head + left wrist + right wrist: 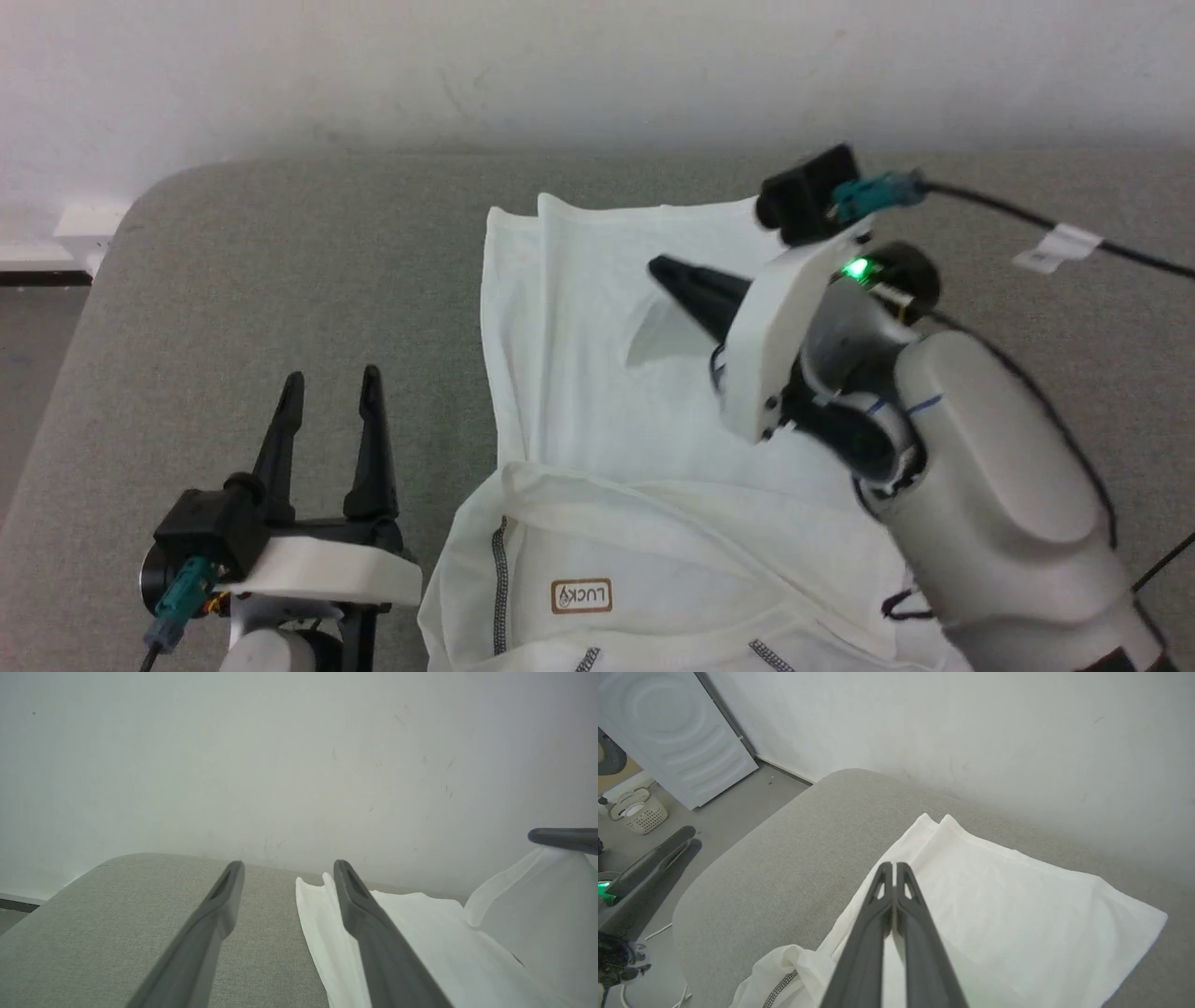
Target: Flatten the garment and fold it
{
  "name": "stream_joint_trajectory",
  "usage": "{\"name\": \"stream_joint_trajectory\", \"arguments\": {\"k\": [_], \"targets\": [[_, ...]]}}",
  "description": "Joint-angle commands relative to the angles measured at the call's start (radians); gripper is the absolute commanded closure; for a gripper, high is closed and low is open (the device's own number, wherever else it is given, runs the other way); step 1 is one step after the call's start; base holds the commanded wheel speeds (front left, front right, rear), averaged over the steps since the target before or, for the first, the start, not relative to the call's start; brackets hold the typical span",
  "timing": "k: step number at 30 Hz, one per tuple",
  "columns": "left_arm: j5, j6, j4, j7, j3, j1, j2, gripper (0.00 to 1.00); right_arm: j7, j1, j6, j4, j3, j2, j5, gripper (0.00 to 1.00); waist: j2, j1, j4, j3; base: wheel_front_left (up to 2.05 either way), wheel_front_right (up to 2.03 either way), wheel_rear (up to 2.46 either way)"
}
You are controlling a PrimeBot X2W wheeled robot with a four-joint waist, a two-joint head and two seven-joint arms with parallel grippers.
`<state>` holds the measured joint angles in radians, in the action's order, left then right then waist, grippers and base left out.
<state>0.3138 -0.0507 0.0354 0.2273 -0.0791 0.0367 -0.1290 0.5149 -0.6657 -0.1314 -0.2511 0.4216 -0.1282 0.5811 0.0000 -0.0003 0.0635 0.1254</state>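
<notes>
We find the right gripper [658, 269] with its two fingers pressed together along their whole length, leaving no gap at the tips [901, 869]. Thin white fabric is caught between them. In the left wrist view a tent of cloth rises to one of the right gripper's fingers [560, 839] and hangs from it, raised above the layers underneath. We record this as a closed pinch on the garment [579, 401].

The left gripper [332, 376] has its fingers well parted with nothing between them. The grey padded surface [280, 261] shows through the gap, and the gripper is apart from the cloth.

The garment lies on that surface, beneath and ahead of the right gripper's tips. It is also near the left gripper, on the right-hand side of its right finger [371, 924]. Ahead of the right tips the cloth is folded into a flat panel with two layered corners at its far end. Back toward the right wrist it is bunched, showing dark zigzag stitching [499, 579] and a brown-edged label [581, 595]. A pale wall [280, 765] stands beyond both grippers.
</notes>
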Motion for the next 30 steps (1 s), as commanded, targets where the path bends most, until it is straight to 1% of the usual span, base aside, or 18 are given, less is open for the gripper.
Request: {"name": "stream_joint_trajectory", "arguments": {"k": [1, 5, 8, 10, 16, 19, 21, 22, 23, 25, 27, 28, 30], "targets": [[0.005, -0.006, -0.001, -0.005, -0.004, -0.017, 0.000, 0.00, -0.019, 0.048, 0.001, -0.012, 0.035, 0.030, 0.022, 1.00, 0.0000, 0.0003, 0.000, -0.054, 0.00, 0.00, 0.00], [0.009, -0.008, 0.001, -0.010, -0.009, -0.030, 0.001, 0.00, -0.059, 0.123, 0.001, -0.058, 0.119, 0.068, 0.060, 1.00, 0.0000, 0.0003, 0.017, -0.064, 0.00, 0.00, 0.00], [0.013, -0.010, 0.002, -0.010, -0.013, -0.036, 0.003, 0.00, -0.101, 0.164, 0.001, -0.101, 0.186, 0.076, 0.091, 1.00, 0.0000, 0.0003, 0.024, -0.057, 0.00, 0.00, 0.00], [0.016, -0.008, -0.003, -0.010, -0.018, -0.035, 0.005, 0.00, -0.153, 0.183, 0.001, -0.119, 0.244, 0.077, 0.131, 1.00, 0.0000, 0.0003, 0.028, -0.048, 0.00, 0.00, 0.00], [0.020, -0.001, -0.022, -0.006, -0.037, -0.013, 0.013, 0.00, -0.282, 0.193, 0.001, -0.187, 0.438, 0.078, 0.271, 1.00, 0.0000, 0.0003, 0.041, -0.020, 0.00, 0.00, 0.00], [0.021, 0.003, -0.034, -0.002, -0.045, -0.005, 0.016, 0.00, -0.324, 0.184, 0.001, -0.231, 0.519, 0.078, 0.311, 1.00, 0.0000, 0.0003, 0.047, -0.013, 0.00, 0.00, 0.00], [0.022, 0.004, -0.042, 0.001, -0.049, -0.002, 0.018, 0.00, -0.364, 0.177, 0.001, -0.263, 0.553, 0.078, 0.326, 1.00, 0.0000, 0.0003, 0.049, -0.009, 0.00, 0.00, 0.00], [0.022, 0.004, -0.046, 0.002, -0.051, -0.001, 0.018, 0.00, -0.377, 0.173, 0.001, -0.278, 0.569, 0.078, 0.335, 0.60, 0.0000, 0.0003, 0.049, -0.009, 0.00, 0.00, 0.00], [0.023, 0.004, -0.050, 0.003, -0.051, -0.002, 0.019, 0.00, -0.395, 0.164, 0.001, -0.291, 0.583, 0.078, 0.336, 0.00, 0.0000, 0.0003, 0.048, -0.009, 0.00, 0.00, 0.00], [0.025, 0.002, -0.056, 0.007, -0.049, -0.003, 0.019, 0.00, -0.442, 0.144, 0.001, -0.299, 0.601, 0.078, 0.341, 0.00, 0.0000, 0.0003, 0.044, -0.010, 0.00, 0.00, 0.00], [0.026, -0.001, -0.062, 0.009, -0.045, -0.004, 0.018, 0.00, -0.513, 0.117, 0.001, -0.286, 0.613, 0.078, 0.331, 0.00, 0.0000, 0.0003, 0.038, -0.014, 0.00, 0.00, 0.00], [0.026, -0.001, -0.062, 0.009, -0.045, -0.004, 0.018, 0.00, -0.513, 0.117, 0.001, -0.286, 0.613, 0.078, 0.331, 0.00, 0.0000, 0.0003, 0.038, -0.014, 0.00, 0.00, 0.00], [0.025, -0.006, -0.065, 0.011, -0.039, -0.007, 0.016, 0.00, -0.590, 0.093, 0.001, -0.270, 0.609, 0.078, 0.313, 0.00, 0.0000, 0.0003, 0.029, -0.022, 0.00, 0.00, 0.00]]}}
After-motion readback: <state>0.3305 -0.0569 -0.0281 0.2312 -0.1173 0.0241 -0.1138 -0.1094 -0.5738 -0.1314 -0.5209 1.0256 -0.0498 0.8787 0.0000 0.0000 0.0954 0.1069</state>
